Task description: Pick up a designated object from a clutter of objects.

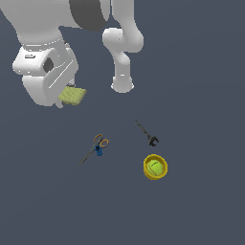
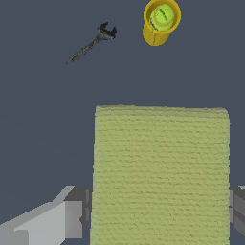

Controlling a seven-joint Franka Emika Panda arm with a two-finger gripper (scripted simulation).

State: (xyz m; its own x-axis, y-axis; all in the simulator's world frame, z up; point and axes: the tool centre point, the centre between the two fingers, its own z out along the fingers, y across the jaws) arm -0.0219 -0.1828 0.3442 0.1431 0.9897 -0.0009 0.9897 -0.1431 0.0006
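The grey two-finger gripper (image 2: 160, 210) pinches the flat rectangular yellow-green pad (image 2: 160, 172) by its side edges; the pad surface shows a ribbed, woven texture.

A simulated test scene: a flat, featureless dark blue-grey floor (image 1: 201, 95) under a plainly rendered white arm (image 1: 122, 52).

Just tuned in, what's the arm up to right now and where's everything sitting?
The gripper is shut on the yellow-green pad, one finger on each side of it in the wrist view. In the exterior view the pad sits under the hand, apart from the rest. The scissors, the dark wrench and the yellow bowl with its green ball lie untouched on the floor.
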